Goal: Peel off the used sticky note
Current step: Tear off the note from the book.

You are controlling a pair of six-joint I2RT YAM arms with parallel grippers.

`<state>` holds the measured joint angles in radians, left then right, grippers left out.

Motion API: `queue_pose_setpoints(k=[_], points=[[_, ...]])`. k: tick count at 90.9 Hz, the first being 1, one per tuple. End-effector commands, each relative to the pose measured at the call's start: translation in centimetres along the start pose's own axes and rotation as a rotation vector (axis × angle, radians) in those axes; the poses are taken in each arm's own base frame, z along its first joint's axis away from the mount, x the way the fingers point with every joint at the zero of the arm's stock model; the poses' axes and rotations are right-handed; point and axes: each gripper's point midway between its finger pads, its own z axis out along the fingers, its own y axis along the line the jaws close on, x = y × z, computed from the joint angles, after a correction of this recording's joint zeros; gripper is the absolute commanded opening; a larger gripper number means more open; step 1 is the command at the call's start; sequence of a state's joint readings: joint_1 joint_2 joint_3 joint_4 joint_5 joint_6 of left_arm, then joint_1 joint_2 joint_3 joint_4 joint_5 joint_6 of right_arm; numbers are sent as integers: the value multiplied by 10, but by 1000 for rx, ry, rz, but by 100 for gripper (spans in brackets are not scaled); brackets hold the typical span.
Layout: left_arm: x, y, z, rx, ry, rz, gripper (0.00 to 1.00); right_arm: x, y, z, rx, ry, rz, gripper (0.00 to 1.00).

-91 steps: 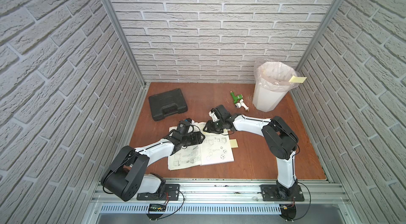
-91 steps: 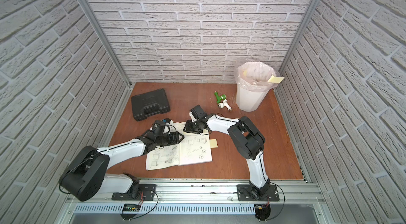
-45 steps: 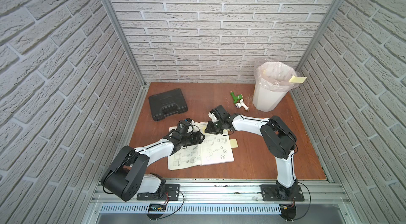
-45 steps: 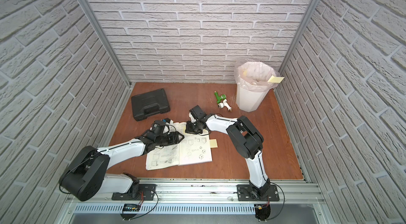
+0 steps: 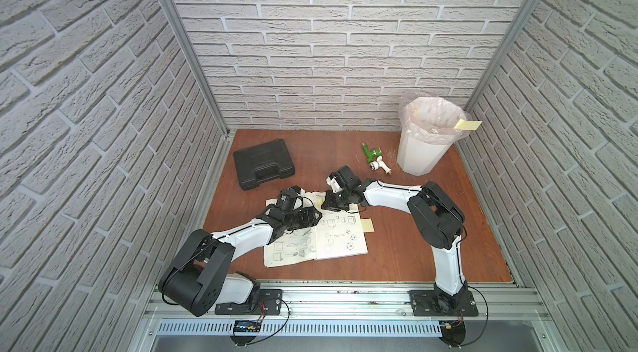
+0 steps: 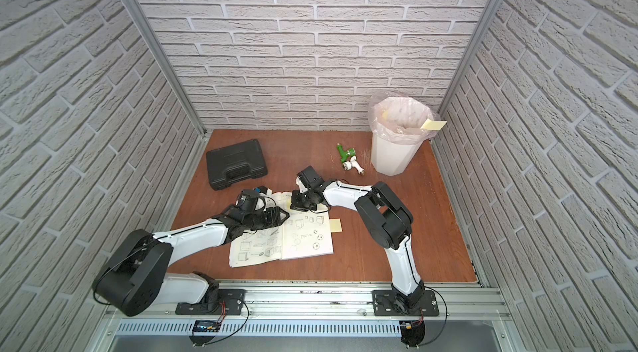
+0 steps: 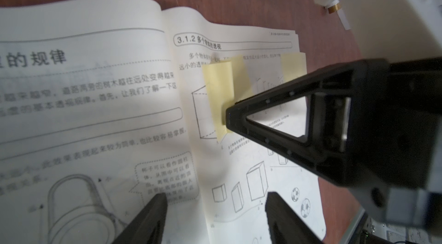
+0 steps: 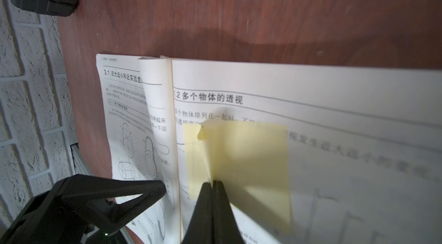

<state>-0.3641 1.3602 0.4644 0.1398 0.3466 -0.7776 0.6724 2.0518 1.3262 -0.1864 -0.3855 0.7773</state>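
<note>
An open book (image 5: 340, 246) lies on the brown table. A yellow sticky note (image 8: 248, 159) sits on its right page near the spine, also visible in the left wrist view (image 7: 218, 87). My right gripper (image 8: 212, 184) is shut on the note, pinching it into a raised fold. In both top views this gripper (image 5: 329, 203) (image 6: 299, 202) hides the note. My left gripper (image 7: 215, 197) is open. One of its fingers (image 7: 157, 204) is over the left page and the other over the right page, with nothing between them. In a top view it (image 5: 310, 220) lies low on the book.
A second yellow note (image 5: 367, 225) pokes out past the book's right edge. A white lined bin (image 5: 419, 157) stands at the back right with a yellow note (image 5: 467, 124) on its rim. A green and white fitting (image 5: 374, 157) lies beside it. A black case (image 5: 263, 168) sits back left.
My right gripper has shut on the sticky note; it was partly open a second ago. Both arms have stayed nearly where they were, and the left gripper is unchanged.
</note>
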Motion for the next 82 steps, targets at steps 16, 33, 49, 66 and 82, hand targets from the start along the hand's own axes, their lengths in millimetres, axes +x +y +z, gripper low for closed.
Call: queue_pose_setpoints(k=[16, 33, 49, 66, 82], points=[[26, 38, 2, -115, 62, -37, 70, -1, 36, -12, -127, -29, 8, 3], [27, 39, 2, -116, 63, -41, 70, -5, 35, -17, -128, -51, 21, 3], [27, 40, 2, -115, 60, -41, 70, -14, 42, -38, -159, -93, 28, 3], [28, 41, 2, -116, 64, -44, 70, -18, 43, -47, -179, -101, 35, 3], [27, 39, 2, -111, 63, -43, 70, -22, 39, -57, -161, -120, 26, 3]])
